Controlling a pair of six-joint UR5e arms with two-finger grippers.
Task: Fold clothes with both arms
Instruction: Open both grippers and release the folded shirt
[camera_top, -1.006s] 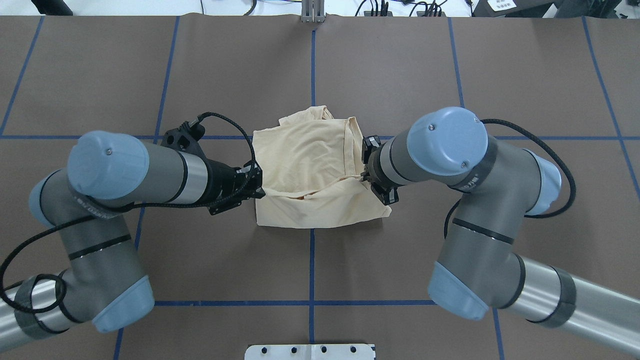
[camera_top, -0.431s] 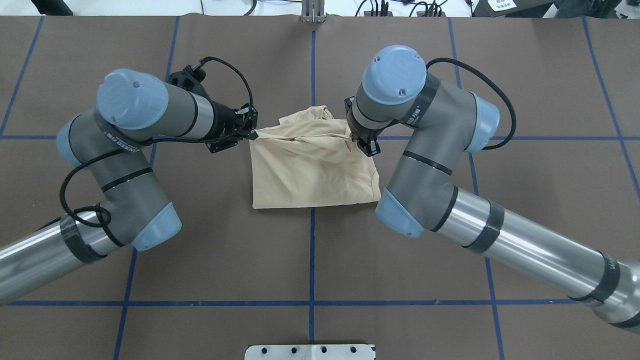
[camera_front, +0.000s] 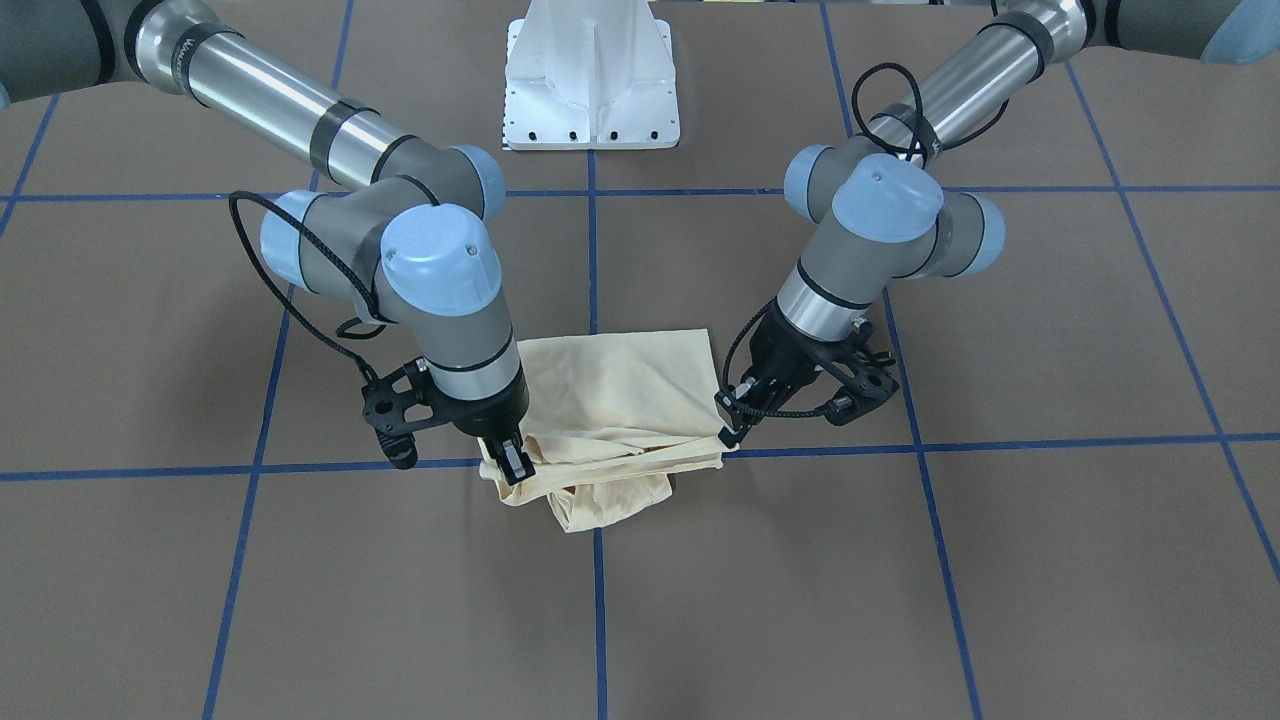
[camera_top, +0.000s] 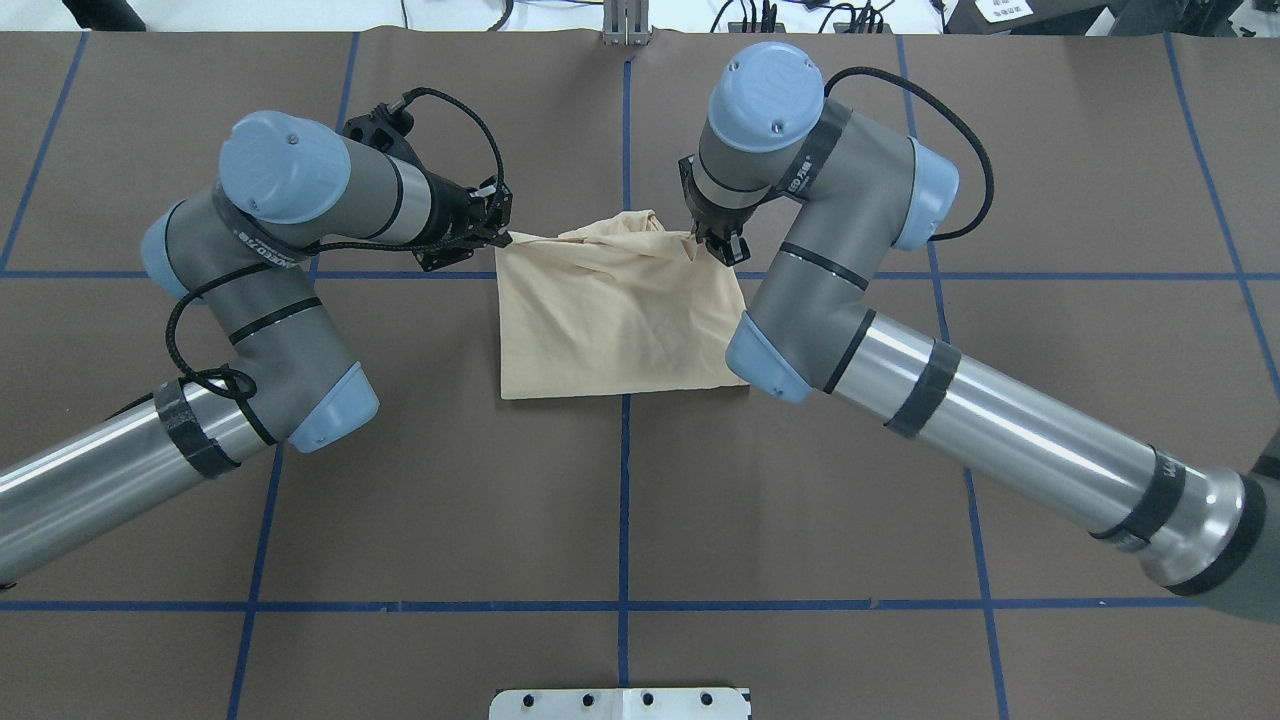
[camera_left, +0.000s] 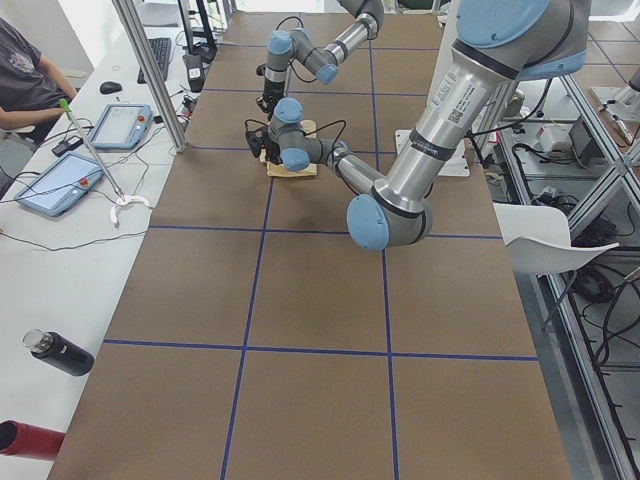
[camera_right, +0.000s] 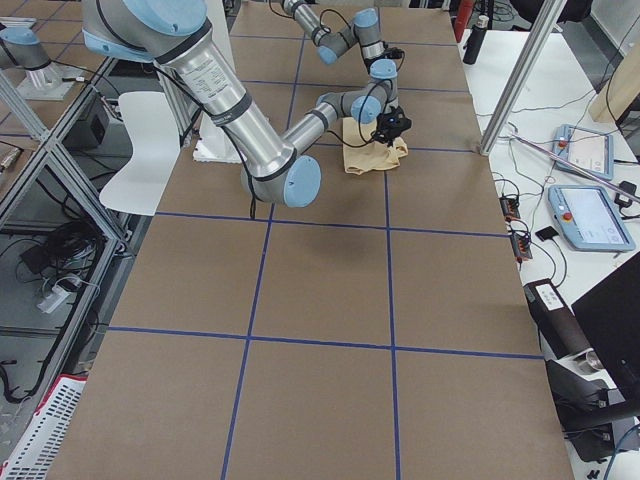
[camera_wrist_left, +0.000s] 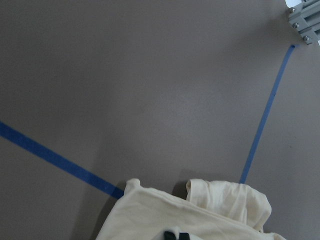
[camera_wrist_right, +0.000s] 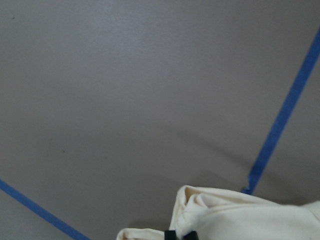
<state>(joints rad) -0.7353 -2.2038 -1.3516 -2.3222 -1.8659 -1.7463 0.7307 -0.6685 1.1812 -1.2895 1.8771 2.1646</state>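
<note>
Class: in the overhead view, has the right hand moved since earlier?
Yes. Gripping the shirt, the right hand has gone away from the robot, from the near side of the crosswise blue tape line to just beyond it.

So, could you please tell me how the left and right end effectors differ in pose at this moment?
The left end effector lies slanted, reaching sideways to the shirt's far left corner; the right end effector points steeply down at the far right corner. Overhead, the left one shows fully, the right one is mostly hidden under its wrist. Both pinch the shirt's far edge.
</note>
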